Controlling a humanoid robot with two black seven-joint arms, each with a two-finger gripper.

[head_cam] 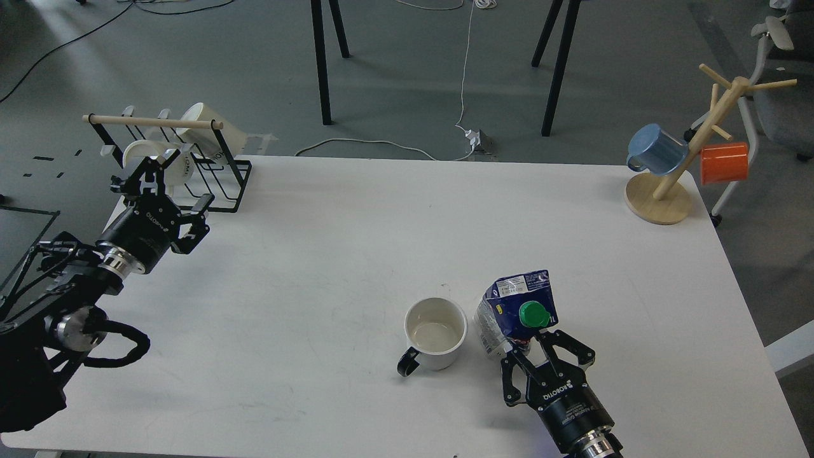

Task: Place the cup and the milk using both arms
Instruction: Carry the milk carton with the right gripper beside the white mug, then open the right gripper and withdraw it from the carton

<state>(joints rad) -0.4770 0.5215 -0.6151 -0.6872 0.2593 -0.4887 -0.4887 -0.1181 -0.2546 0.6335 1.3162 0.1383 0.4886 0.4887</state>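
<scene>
Near the front edge of the white desk (356, 216), the right gripper (548, 357) has its fingers partly closed around the base of the dented blue-and-white milk carton with a green screw cap (515, 312). Just beside it stands the cream-white ceramic cup with a black loop handle (435, 333). At the far left corner, the left gripper (173, 191) hangs spread by the black wire mug rack (219, 172).

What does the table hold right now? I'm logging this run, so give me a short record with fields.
cup: upright, mid-table, handle toward the robot
milk: upright, just right of the cup
right gripper: partly closed, fingers at the carton's near side
left gripper: open, holding nothing, near the mug rack
mug tree: far right corner, blue and orange mugs
</scene>
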